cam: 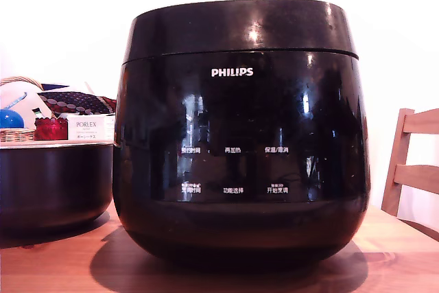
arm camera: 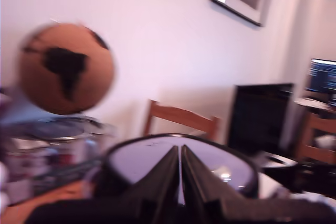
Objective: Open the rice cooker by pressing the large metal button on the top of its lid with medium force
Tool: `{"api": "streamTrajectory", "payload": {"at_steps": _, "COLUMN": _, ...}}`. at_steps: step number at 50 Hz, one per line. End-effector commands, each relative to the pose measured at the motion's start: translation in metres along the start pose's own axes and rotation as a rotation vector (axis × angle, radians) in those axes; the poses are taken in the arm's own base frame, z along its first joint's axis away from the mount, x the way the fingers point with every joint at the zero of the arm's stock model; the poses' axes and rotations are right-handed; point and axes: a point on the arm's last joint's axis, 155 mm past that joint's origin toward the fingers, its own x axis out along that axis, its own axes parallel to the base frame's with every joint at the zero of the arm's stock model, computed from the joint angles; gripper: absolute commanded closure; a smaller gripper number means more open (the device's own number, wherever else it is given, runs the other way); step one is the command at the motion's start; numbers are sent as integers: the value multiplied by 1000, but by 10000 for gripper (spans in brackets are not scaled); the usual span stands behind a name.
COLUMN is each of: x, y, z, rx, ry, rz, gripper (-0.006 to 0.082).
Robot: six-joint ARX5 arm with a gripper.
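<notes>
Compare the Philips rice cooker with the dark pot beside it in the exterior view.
The rice cooker is much taller; the dark pot is low. The rice cooker wears a glossy black lid, shut; the dark pot shows a pale silvery rim and no lid. The rice cooker carries a logo and white labels; the dark pot's side is plain. Both are dark, rounded and stand on the wooden table.

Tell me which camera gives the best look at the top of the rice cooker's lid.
The wrist view. It looks down across the lid, showing its rounded glossy top beyond the hand, whose fingers are together. The image is blurred, so no button can be made out. The exterior view faces the rice cooker front-on and shows only the lid's side band, closed.
</notes>
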Motion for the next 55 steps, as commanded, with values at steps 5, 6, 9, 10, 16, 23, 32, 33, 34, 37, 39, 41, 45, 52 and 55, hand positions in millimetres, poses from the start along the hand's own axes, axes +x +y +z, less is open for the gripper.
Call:
{"api": "streamTrajectory", "payload": {"at_steps": 5, "x": 17, "y": -8, "z": -4, "rx": -20, "ry": 25, "rz": -74, "gripper": 790}}
{"api": "streamTrajectory", "payload": {"at_steps": 6, "x": 20, "y": -10, "z": -6, "rx": -20, "ry": 30, "rz": -87, "gripper": 790}}
{"api": "streamTrajectory", "payload": {"at_steps": 9, "x": 28, "y": -13, "z": -11, "rx": -25, "ry": 44, "rz": -115, "gripper": 790}}
{"api": "streamTrajectory", "payload": {"at_steps": 10, "x": 30, "y": -15, "z": -12, "rx": -20, "ry": 47, "rz": -125, "gripper": 790}}
{"api": "streamTrajectory", "payload": {"at_steps": 16, "x": 47, "y": -22, "z": -22, "rx": -1, "ry": 65, "rz": -167, "gripper": 790}}
{"api": "streamTrajectory", "payload": {"at_steps": 23, "x": 67, "y": -32, "z": -31, "rx": 54, "ry": 86, "rz": -190, "gripper": 790}}
{"api": "streamTrajectory", "payload": {"at_steps": 32, "x": 94, "y": -48, "z": -40, "rx": 138, "ry": 128, "rz": -205, "gripper": 790}}
{"api": "streamTrajectory", "payload": {"at_steps": 33, "x": 97, "y": -50, "z": -41, "rx": 167, "ry": 131, "rz": -213, "gripper": 790}}
{"api": "streamTrajectory", "payload": {"at_steps": 34, "x": 100, "y": -52, "z": -43, "rx": 165, "ry": 140, "rz": -215, "gripper": 790}}
{"api": "streamTrajectory", "payload": {"at_steps": 37, "x": 108, "y": -55, "z": -47, "rx": 191, "ry": 158, "rz": -215, "gripper": 790}}
{"api": "streamTrajectory", "payload": {"at_steps": 39, "x": 112, "y": -57, "z": -51, "rx": 186, "ry": 175, "rz": -219, "gripper": 790}}
{"api": "streamTrajectory", "payload": {"at_steps": 41, "x": 117, "y": -60, "z": -56, "rx": 201, "ry": 193, "rz": -225, "gripper": 790}}
{"api": "streamTrajectory", "payload": {"at_steps": 45, "x": 126, "y": -60, "z": -65, "rx": 196, "ry": 239, "rz": -218, "gripper": 790}}
{"api": "streamTrajectory", "payload": {"at_steps": 52, "x": 139, "y": -58, "z": -80, "rx": 202, "ry": 304, "rz": -200, "gripper": 790}}
{"api": "streamTrajectory", "payload": {"at_steps": 55, "x": 144, "y": -56, "z": -83, "rx": 221, "ry": 320, "rz": -189, "gripper": 790}}
